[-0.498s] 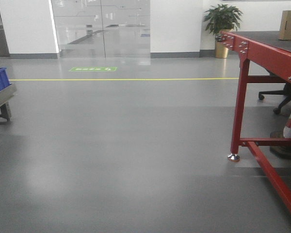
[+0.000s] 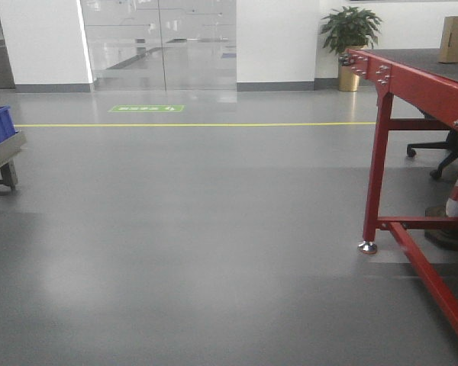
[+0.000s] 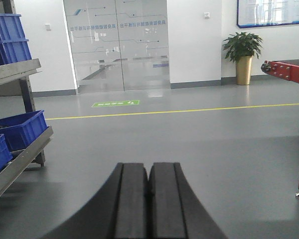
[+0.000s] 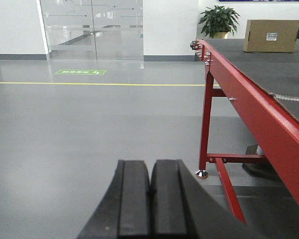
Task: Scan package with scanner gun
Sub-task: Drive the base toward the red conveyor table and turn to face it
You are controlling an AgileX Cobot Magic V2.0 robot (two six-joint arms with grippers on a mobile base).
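Starting step, by judgement: nothing grasped. Left gripper [image 3: 148,199] clenched, empty; right gripper [image 4: 150,199] same. Box [image 4: 271,36] on far end of red table [image 4: 249,99], well apart. Scanner unseen; next: locate it, open jaws.

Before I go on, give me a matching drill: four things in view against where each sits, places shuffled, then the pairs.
1 brown cardboard box
2 blue plastic bins
3 leafy green plant in gold pot
4 green rectangular floor sign

A on the metal rack
B on the floor before the glass doors
C on the red-framed table
D by the white wall

Pairs: 1-C, 2-A, 3-D, 4-B
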